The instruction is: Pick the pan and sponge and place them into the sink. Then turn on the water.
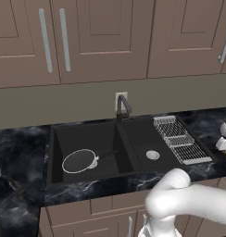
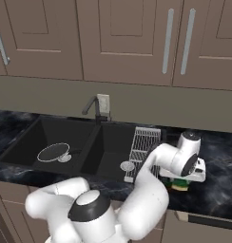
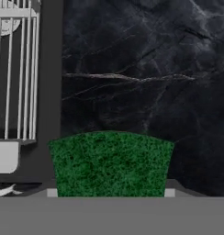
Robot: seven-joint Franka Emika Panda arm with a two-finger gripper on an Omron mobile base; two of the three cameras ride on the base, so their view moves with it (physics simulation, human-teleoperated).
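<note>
Gripper [image 3: 109, 193] closed on one sponge [image 3: 111, 164] on the counter [image 3: 146, 69]; one pan [image 1: 80, 161] lies in the two-bowl sink [image 1: 128, 139].

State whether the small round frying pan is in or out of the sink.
In: the dark round pan with black handle lies inside the matte-black sink's left bowl.

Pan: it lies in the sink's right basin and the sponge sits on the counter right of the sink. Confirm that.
Wrong basin. The pan lies in the left bowl of the sink, as the left base view shows. The sponge does sit on the counter right of the sink.
</note>
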